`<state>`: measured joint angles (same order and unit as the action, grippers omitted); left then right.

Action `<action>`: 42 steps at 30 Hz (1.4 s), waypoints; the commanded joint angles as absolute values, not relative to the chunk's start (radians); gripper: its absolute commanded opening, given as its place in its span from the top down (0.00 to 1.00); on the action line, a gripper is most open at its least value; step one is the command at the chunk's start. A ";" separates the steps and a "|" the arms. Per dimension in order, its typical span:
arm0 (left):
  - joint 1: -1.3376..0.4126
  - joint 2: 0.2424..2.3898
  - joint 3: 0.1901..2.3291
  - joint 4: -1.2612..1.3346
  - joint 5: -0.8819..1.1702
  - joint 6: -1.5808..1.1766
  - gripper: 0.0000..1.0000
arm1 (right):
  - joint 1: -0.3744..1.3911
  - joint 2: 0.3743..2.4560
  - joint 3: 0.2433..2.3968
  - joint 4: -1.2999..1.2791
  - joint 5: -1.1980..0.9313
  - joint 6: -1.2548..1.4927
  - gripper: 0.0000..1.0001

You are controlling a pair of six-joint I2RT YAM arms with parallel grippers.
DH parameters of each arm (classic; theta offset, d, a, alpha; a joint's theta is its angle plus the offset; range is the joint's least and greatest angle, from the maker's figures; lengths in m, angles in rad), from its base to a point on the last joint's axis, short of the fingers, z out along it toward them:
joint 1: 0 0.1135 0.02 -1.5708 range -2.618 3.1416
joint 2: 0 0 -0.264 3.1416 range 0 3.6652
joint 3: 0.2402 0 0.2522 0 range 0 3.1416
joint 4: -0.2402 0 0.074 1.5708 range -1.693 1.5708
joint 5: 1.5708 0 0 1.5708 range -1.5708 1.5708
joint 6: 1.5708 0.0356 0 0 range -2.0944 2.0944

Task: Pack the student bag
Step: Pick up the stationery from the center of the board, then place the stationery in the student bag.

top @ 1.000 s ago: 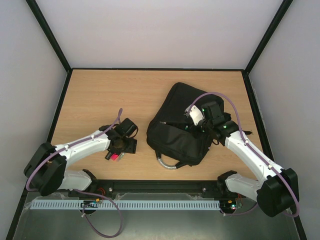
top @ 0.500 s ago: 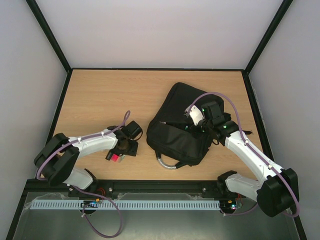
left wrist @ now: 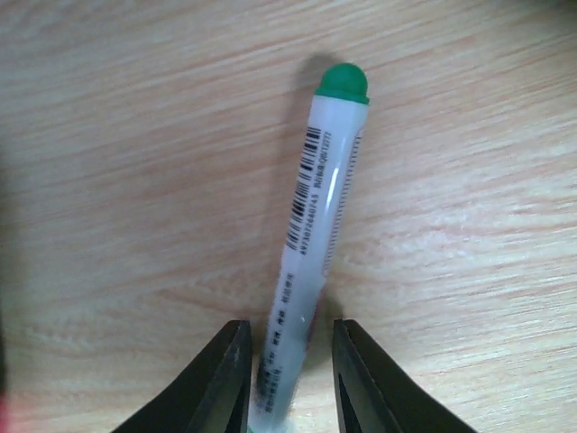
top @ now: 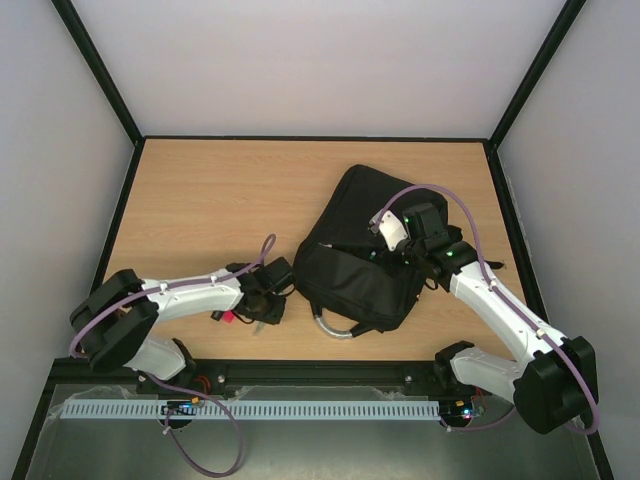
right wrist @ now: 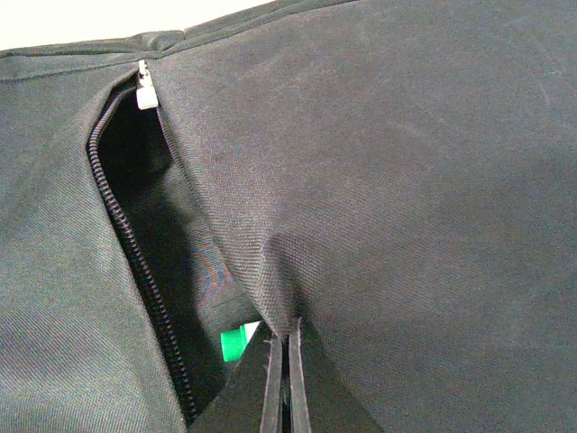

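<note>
The student bag (top: 350, 215) lies black and soft on the right half of the table, its grey handle (top: 335, 328) toward the near edge. My right gripper (top: 388, 250) is shut on a pinched fold of the bag's fabric (right wrist: 297, 262) beside an open zip (right wrist: 135, 262). A green and white object (right wrist: 236, 343) shows inside the opening. A white marker with a green cap (left wrist: 320, 207) lies on the wood. My left gripper (left wrist: 290, 329) straddles its lower end, jaws narrow, a gap still showing on the right side.
A small pink and black item (top: 228, 316) lies on the table just left of my left gripper (top: 268, 305). The enclosure's walls ring the table, and a black rail runs along the near edge.
My left arm has swung right toward the bag and lowered over the marker, and its jaws have narrowed around it. The right arm and the bag have not moved.
</note>
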<state>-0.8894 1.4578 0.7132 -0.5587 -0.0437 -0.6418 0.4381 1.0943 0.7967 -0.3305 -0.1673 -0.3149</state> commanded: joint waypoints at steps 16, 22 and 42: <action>-0.926 1.320 0.800 -0.763 -0.088 -0.693 0.97 | 0.449 1.075 0.788 -0.316 -0.226 -0.324 0.99; -0.951 1.269 0.982 -0.723 -0.004 -0.574 0.97 | 0.449 1.072 0.790 -0.313 -0.229 -0.321 0.99; -0.931 1.763 1.341 -0.499 0.350 -0.464 0.98 | 0.449 1.042 0.779 -0.312 -0.284 -0.336 0.99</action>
